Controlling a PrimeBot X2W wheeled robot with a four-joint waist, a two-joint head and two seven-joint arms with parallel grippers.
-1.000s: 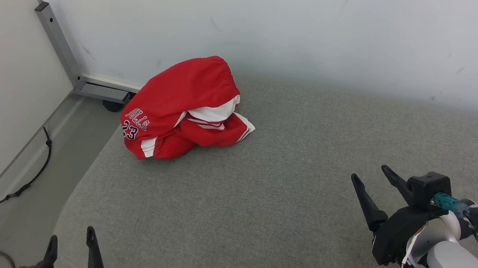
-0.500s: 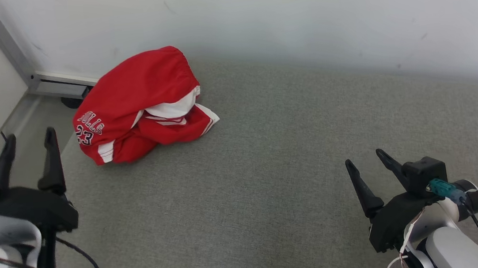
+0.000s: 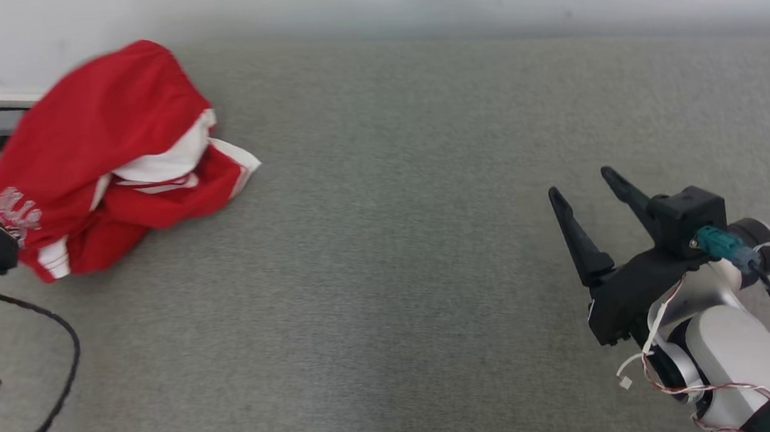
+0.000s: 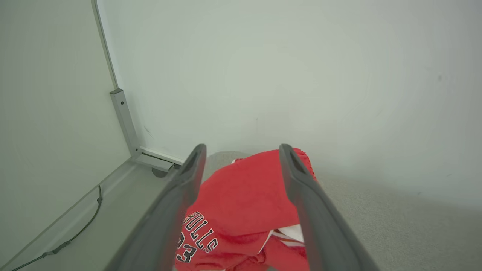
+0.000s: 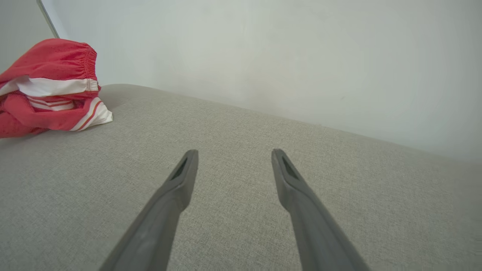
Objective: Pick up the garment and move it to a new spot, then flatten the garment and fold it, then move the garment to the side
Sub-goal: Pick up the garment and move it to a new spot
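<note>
It looked like a bare lab or test room rather than a home. Plain white walls [image 4: 263,75] met in a corner. At nine o'clock in the left wrist view a grey metal post [image 4: 126,124] stood on a foot with a caster [image 4: 159,172]. At eight o'clock a loose cable [image 4: 99,195] trailed over the floor [image 4: 105,218]. A grey fabric pad [image 3: 392,280] was the work surface.

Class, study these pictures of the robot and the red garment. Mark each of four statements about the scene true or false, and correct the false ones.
1. The garment lies crumpled on the grey surface. True.
2. The right hand grips the garment. False: it is open, well apart from it, over bare surface.
3. The left hand is open and points at the garment. True.
4. The garment is plain blue. False: it is red with white trim and lettering.
</note>
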